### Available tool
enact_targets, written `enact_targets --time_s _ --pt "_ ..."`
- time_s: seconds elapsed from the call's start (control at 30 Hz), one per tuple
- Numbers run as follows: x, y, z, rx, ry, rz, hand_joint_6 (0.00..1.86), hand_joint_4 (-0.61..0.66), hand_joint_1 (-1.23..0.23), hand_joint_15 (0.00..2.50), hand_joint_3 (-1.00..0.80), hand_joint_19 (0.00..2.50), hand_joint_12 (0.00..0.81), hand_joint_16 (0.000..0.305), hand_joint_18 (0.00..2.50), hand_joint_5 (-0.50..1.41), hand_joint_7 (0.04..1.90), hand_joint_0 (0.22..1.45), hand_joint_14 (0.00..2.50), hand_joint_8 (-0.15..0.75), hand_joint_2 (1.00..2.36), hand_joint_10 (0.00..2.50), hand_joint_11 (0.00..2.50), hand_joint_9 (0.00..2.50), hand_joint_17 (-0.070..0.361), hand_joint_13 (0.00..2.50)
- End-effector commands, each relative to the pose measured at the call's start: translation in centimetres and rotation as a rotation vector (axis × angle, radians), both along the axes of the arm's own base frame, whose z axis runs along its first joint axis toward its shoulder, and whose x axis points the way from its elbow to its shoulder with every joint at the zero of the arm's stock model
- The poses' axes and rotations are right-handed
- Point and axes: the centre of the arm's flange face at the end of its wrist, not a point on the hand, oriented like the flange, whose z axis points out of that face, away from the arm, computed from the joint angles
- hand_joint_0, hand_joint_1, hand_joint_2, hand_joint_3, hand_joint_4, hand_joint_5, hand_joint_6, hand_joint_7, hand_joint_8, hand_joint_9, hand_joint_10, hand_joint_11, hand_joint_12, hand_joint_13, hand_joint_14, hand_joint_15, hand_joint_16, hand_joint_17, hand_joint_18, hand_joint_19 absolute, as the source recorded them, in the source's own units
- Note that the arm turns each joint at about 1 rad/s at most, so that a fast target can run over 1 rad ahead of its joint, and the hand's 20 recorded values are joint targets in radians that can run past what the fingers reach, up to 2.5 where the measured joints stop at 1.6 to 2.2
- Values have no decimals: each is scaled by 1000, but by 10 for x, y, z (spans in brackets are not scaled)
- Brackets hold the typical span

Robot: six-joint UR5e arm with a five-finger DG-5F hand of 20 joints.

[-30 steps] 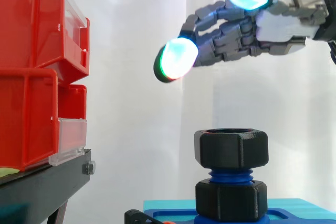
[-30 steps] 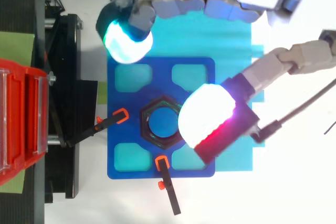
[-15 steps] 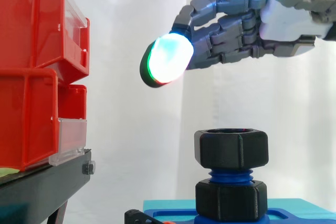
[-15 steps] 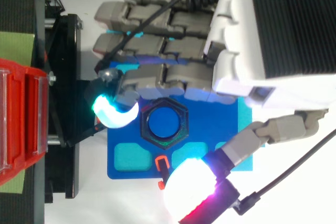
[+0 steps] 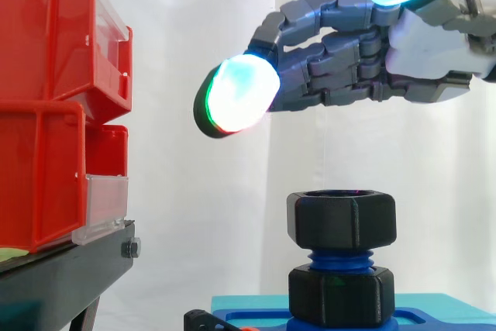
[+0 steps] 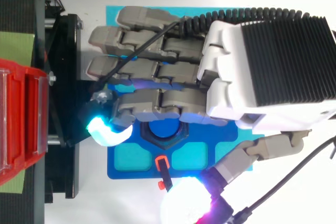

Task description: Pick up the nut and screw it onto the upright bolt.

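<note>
Side view, from 9 o'clock to 3 o'clock:

1. Two red bins (image 5: 46, 106) stand stacked on a black stand (image 5: 66, 273) at the 9 o'clock edge. A clear front panel (image 5: 105, 207) closes the lower bin.
2. A glowing fingertip pad (image 5: 232, 98), white-cyan with a green and red rim, hangs in open air between the bins and the bolt assembly, at about 11 o'clock from the nut. It touches nothing.
3. The nut (image 5: 342, 221), black and hexagonal, sits level on top of the upright bolt (image 5: 341, 258). A few turns of blue thread show below it. It appears engaged on the thread, but the depth of engagement cannot be read.
4. A second black hexagonal collar (image 5: 341, 294) sits under the exposed thread, against the blue fixture plate (image 5: 442, 317).
5. The hand (image 5: 422, 60) enters from 3 o'clock, well above the nut and apart from it. Its fingers are extended, only slightly bowed, and spread; they hold nothing.

Top view, from 9 o'clock to 3 o'clock:

1. The red bin (image 6: 18, 124) and the stand (image 6: 63, 87) occupy the 9 o'clock side.
2. The fixture plate (image 6: 128, 163) lies on a cyan base (image 6: 113, 11), with an orange-tipped clamp (image 6: 161, 162) at its 6 o'clock edge.
3. The hand (image 6: 268, 72) lies back-up over the plate, its fingers pointing to 9 o'clock and covering about half of the bolt position.
</note>
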Motion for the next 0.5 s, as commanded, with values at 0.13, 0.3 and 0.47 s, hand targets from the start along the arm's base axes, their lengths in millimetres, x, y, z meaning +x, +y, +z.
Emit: enact_targets --time_s 0.13,0.3,0.47 --pt "-1 1 -12 -9 43 1 502 207 -161 0 -500 0 356 54 0 -193 718 489 0 237 1000 0 0 266 122 67" --pt "2 -3 -26 -3 59 -6 502 214 -161 0 -500 0 355 54 0 -189 733 490 0 239 1000 0 0 277 122 73" --pt "3 -4 -30 2 66 -2 502 218 -182 0 -500 0 354 54 0 -182 736 493 0 245 1000 0 0 309 122 106"
